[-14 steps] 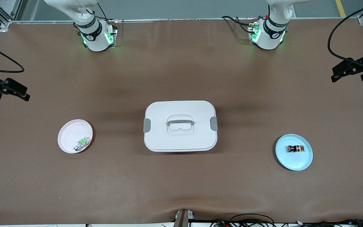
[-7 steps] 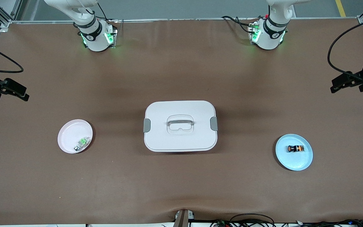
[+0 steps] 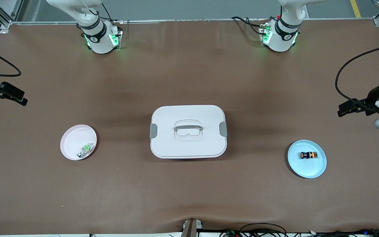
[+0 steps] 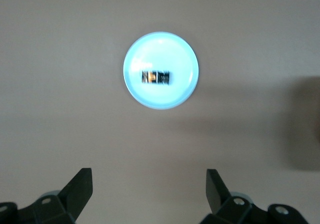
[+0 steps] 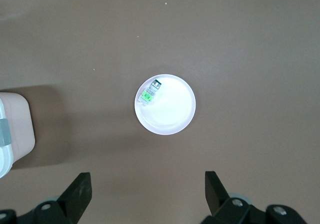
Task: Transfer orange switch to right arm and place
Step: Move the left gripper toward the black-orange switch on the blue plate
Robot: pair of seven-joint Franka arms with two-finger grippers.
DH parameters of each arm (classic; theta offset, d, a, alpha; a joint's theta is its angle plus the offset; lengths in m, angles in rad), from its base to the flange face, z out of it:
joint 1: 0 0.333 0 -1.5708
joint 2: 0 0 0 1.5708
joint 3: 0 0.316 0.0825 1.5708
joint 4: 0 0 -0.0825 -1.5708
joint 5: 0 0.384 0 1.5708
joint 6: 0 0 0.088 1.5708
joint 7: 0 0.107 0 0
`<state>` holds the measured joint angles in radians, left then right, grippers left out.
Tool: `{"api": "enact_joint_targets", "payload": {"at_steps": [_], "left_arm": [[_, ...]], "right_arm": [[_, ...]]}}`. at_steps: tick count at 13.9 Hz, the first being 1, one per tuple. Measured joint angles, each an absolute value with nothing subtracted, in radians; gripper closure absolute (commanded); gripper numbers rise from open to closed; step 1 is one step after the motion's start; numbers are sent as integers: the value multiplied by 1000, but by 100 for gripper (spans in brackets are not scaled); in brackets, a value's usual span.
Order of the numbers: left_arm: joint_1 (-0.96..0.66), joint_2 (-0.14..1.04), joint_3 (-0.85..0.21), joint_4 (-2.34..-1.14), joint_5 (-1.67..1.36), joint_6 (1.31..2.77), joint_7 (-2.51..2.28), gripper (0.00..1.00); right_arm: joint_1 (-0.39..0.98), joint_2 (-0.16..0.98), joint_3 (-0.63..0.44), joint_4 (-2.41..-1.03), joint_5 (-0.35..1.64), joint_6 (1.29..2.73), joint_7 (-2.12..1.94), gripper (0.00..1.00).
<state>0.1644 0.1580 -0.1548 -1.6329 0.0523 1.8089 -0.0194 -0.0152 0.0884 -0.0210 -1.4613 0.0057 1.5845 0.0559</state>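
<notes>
The orange switch (image 3: pixel 308 155), a stubby black part with orange bands, lies on its side on a light blue plate (image 3: pixel 308 168) toward the left arm's end of the table. It also shows in the left wrist view (image 4: pixel 155 77) on that plate (image 4: pixel 161 49). My left gripper (image 4: pixel 149 181) is open and empty, high over bare table beside the plate. My right gripper (image 5: pixel 148 183) is open and empty, high over the table beside a pink plate (image 5: pixel 172 114) at the right arm's end.
A white lidded box (image 3: pixel 188 144) with a grey handle stands mid-table. The pink plate (image 3: pixel 74 138) holds a small green-and-clear part (image 3: pixel 85 149). The brown mat's edges run close to both hands. Cables hang by each arm.
The left arm's hand has moved toward the front camera's side, closer to the blue plate. The right arm has barely shifted. The switch and plates have not moved.
</notes>
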Motion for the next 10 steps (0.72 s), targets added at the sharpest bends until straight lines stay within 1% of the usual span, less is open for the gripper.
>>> {"api": "enact_joint_targets", "payload": {"at_steps": [5,10], "left_arm": [[160,209,-155,-1673,65,1903,-19,0],[163,292,-154,-1684,66,1994,-19,0]], "right_arm": [[-18,88,-21,-1461,7,1585,57,0],[-29,88,-22,-1461,18,1584,57,0]]}}
